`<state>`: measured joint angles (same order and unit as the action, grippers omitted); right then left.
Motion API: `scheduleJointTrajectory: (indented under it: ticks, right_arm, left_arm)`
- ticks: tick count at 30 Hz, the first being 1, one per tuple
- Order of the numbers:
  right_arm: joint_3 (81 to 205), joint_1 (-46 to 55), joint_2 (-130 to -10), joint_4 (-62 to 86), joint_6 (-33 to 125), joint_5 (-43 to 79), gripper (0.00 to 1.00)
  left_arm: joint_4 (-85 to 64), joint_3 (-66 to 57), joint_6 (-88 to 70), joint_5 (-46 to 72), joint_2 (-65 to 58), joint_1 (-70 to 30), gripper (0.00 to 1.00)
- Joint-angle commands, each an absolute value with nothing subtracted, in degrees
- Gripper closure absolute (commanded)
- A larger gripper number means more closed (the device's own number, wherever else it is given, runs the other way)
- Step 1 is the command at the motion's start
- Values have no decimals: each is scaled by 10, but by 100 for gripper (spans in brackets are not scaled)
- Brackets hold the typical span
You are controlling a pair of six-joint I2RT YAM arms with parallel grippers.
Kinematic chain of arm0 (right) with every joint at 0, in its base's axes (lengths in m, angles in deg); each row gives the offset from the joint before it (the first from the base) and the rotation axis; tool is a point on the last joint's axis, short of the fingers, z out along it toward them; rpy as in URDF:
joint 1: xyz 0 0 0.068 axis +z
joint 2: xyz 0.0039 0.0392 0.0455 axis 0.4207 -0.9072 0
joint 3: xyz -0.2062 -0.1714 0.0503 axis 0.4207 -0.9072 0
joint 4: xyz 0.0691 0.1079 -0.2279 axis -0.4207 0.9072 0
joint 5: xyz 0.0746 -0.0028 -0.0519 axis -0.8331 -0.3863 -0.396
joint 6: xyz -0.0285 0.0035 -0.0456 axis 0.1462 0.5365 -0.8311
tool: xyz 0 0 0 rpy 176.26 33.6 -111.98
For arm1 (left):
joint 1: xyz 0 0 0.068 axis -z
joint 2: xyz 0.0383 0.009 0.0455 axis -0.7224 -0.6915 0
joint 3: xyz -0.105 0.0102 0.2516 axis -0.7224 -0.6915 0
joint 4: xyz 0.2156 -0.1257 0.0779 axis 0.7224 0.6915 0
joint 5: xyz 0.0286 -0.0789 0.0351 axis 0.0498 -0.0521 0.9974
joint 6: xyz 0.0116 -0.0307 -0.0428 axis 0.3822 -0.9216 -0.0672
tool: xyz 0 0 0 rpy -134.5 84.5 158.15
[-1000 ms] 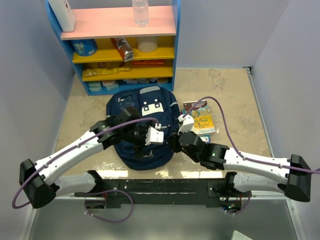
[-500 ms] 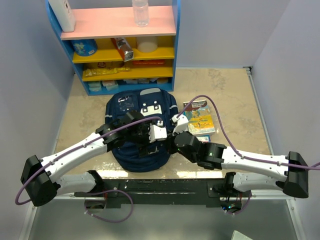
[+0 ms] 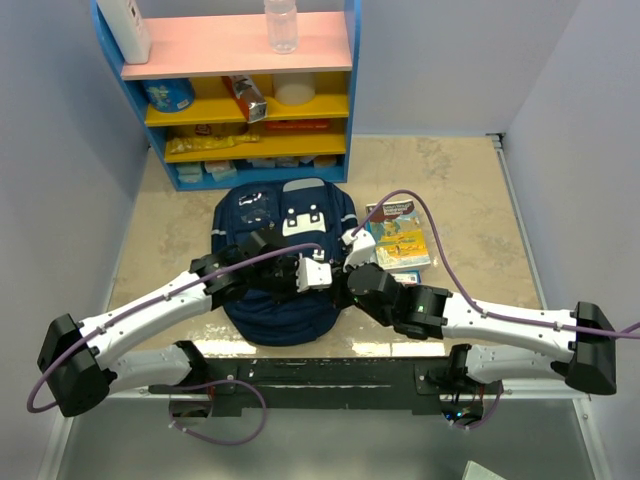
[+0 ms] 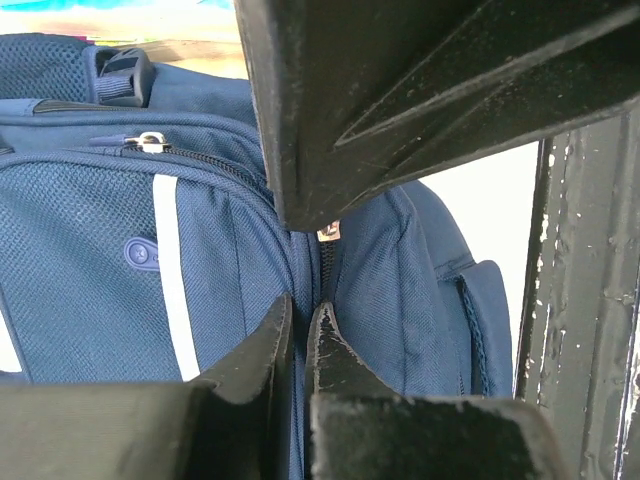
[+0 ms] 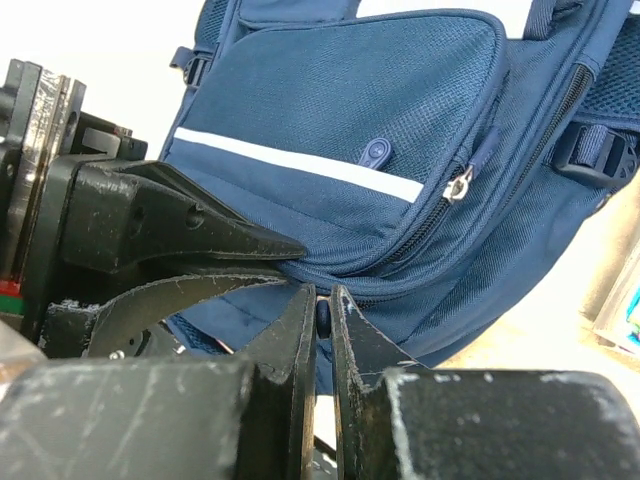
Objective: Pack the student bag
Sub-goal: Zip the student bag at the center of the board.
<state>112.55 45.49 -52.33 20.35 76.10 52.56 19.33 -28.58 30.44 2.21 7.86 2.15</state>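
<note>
The student bag [image 3: 280, 322], a large navy fabric backpack with thin grey stripes, lies flat on the beige stone-look table [image 3: 470, 190] just before the blue shelf unit [image 3: 352, 100]; left wrist view: the left gripper [image 4: 303, 320] is pressed together along the bag's zip seam; right wrist view: the right gripper [image 5: 322, 300] pinches a small blue zip tab [image 5: 322, 318].
</note>
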Motion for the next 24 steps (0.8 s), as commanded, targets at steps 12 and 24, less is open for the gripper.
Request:
scheduleJointTrajectory:
  ticks: [12,24]
  right_arm:
    - [1116,378,-481,162,742,564,100]
    - [1093,257,-510,141,683,514,100]
  left_arm:
    - [224,-287,326,40,112,22,100]
    - [277,-261,372,22,111,22,100]
